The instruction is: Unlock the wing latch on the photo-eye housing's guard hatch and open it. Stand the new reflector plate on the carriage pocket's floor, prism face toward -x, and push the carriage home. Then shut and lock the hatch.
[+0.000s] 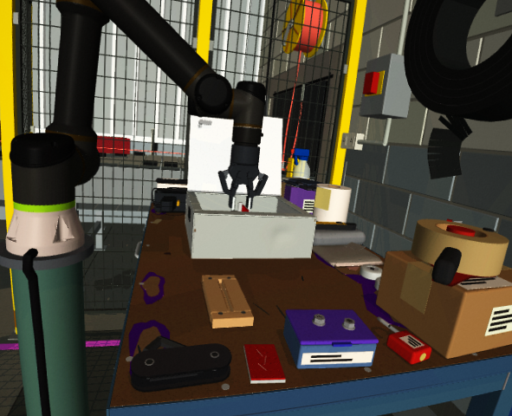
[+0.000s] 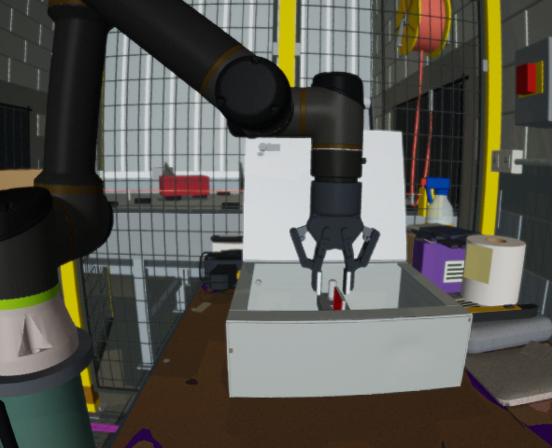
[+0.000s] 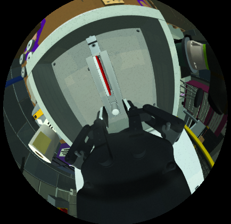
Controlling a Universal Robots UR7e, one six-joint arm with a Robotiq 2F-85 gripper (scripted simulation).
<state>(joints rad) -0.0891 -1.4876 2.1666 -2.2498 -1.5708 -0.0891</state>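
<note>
The grey photo-eye housing (image 1: 250, 228) sits mid-bench with its white guard hatch (image 2: 276, 197) swung up and standing open behind it. Inside, the carriage (image 3: 106, 81) lies along the housing floor. The red reflector plate (image 3: 102, 75) stands on edge in the carriage pocket. A small round knob (image 3: 115, 112) sits on the carriage end nearest the fingers. In the second side camera the plate (image 2: 339, 299) shows just above the front wall. My gripper (image 2: 333, 288) hangs inside the housing, straddling the knob end of the carriage. It is open and holds nothing.
The housing's walls ring the gripper closely. On the bench in front lie a wooden jig (image 1: 227, 301), a purple-lidded box (image 1: 330, 336), a spare red plate (image 1: 264, 362) and a black case (image 1: 180, 365). A cardboard box with a tape roll (image 1: 460, 286) stands right.
</note>
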